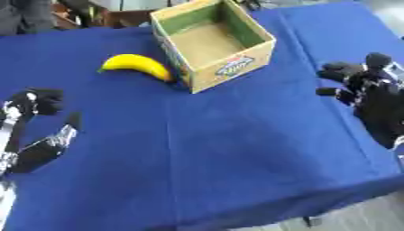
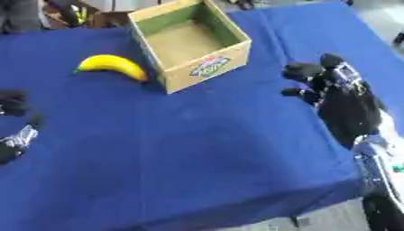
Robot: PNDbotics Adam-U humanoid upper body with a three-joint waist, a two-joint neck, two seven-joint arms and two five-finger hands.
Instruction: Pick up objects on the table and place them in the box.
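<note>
So, both hands are empty right now. The right hand point(image 2: 335, 97) sits over the right side of the table, well apart from everything else, with its black fingers point(image 2: 304, 70) loosely spread and only slightly bent, closed on nothing. It looks like black padded fingertips on a dark, chunky palm, with a bit of silver hardware near the wrist. The left hand point(image 1: 35, 131) is down by the left edge, fingers pointing to the right and relaxed, thumb out to the side, also holding nothing and just resting over the cloth.

The banana point(image 1: 138, 66) is lying on the table on the far left-centre part, smooth bright yellow, curved, with its darker tip touching or just about touching the left wall of the box point(image 1: 225, 72). The box itself is plain brown cardboard, open at the top, with a greenish lining on the inner walls and a printed logo label on the near side. It sits upright but turned at an angle to the table edge, and I can't see anything inside it.

The table point(image 1: 236, 149) is covered with a deep blue cloth, matte, with a few soft creases running along it.
</note>
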